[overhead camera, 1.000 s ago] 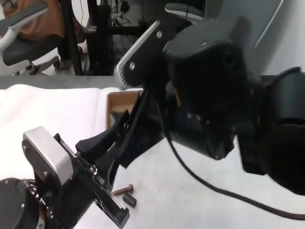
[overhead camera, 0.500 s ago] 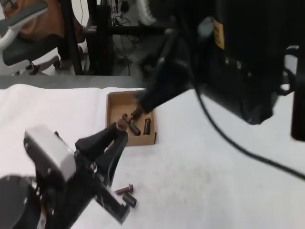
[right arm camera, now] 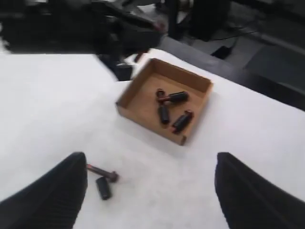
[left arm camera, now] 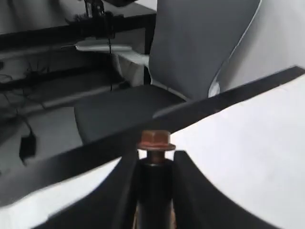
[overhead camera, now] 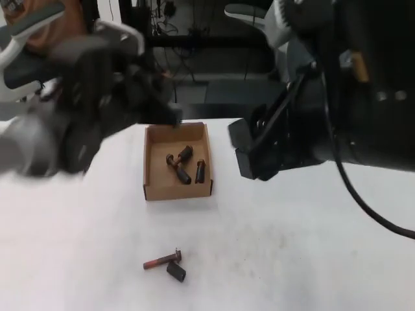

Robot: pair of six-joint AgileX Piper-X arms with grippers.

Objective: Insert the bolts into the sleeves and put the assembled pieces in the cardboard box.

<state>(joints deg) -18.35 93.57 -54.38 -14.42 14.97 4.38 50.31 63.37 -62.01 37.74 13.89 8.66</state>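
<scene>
One assembled piece (left arm camera: pixel 155 191) is in my left gripper (left arm camera: pixel 155 164). It is a black sleeve, and the brown head of its bolt stands out above my fingers (left arm camera: pixel 119 200). The jaws of this gripper are clamped on the sleeve from both sides. In the high view this arm is blurred, and the gripper is up near the far edge of the cardboard box (overhead camera: pixel 177 192).

The box stands on the white cloth of the bench (overhead camera: pixel 292 246). Three finished pieces (overhead camera: pixel 200 170) lie inside it, each one dark with a reddish end. Two of them are close together and the third lies a little apart, toward the right wall.

In front of the box, well apart from it, a loose bolt (overhead camera: pixel 159 261) lies on the cloth. A loose sleeve (overhead camera: pixel 176 271) lies just beside the head of this bolt. I cannot tell if the two touch.

My right gripper (right arm camera: pixel 150 160) is near the right side of the box. Its jaws are wide apart and nothing is between them. Its own view looks down on the box and the two loose parts.
</scene>
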